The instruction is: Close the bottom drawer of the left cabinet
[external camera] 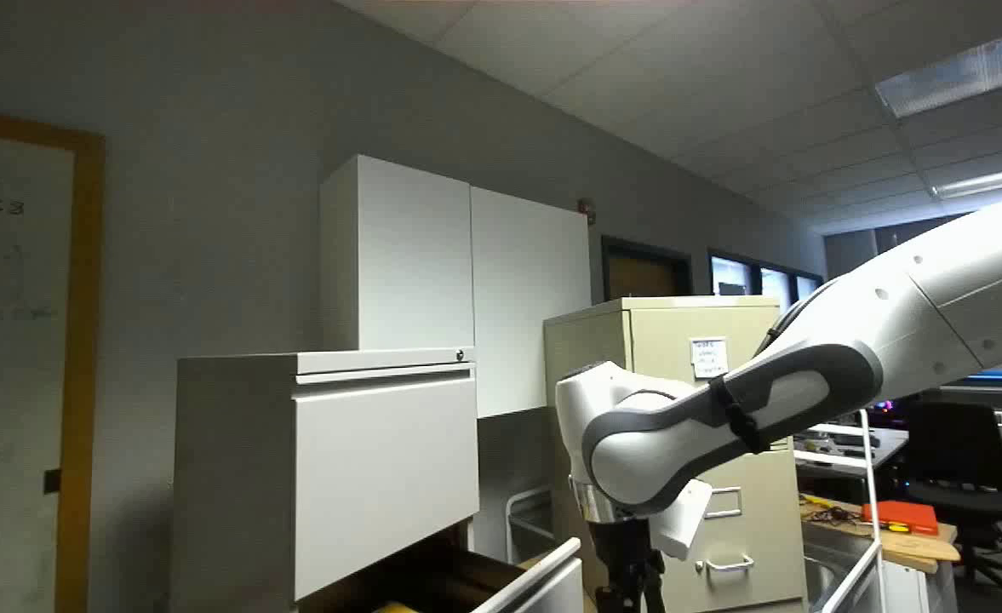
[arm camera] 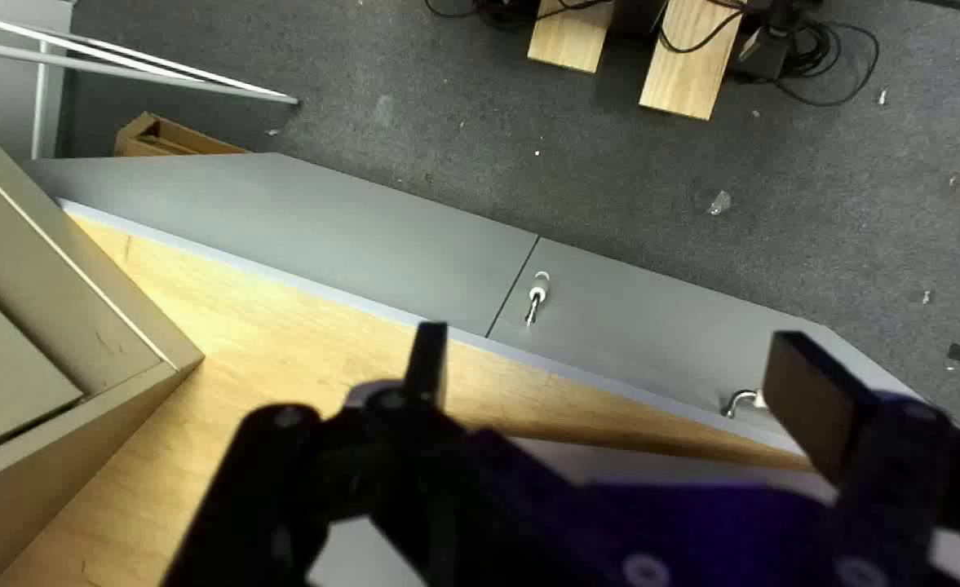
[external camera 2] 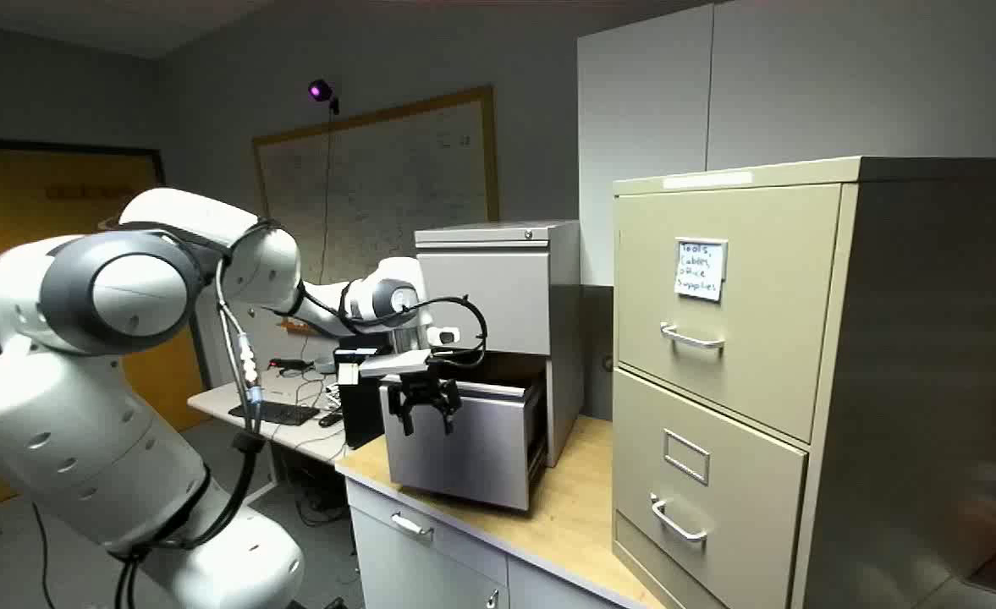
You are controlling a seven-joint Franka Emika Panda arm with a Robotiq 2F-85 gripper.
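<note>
The left cabinet [external camera: 232,477] is a pale-grey metal box, also in an exterior view [external camera 2: 485,292]. Its upper drawer is shut. The bottom drawer [external camera: 552,587] is pulled out, with its dark inside showing; its plain front [external camera 2: 485,457] hangs over the wooden counter. A pale strip of the drawer front [arm camera: 651,465] shows in the wrist view. My gripper [external camera 2: 428,427] points down in front of the drawer front, near its top edge. In the wrist view the gripper [arm camera: 610,342] has its fingers wide apart with nothing between them. Contact with the drawer cannot be told.
A beige filing cabinet [external camera 2: 726,313] stands on the wooden counter [external camera 2: 578,482] beside the left cabinet. White cupboards [external camera: 415,255] hang on the wall behind. A desk [external camera 2: 282,414] with a keyboard lies beyond the cabinet. Handles [arm camera: 538,289] stick out from the counter's grey front.
</note>
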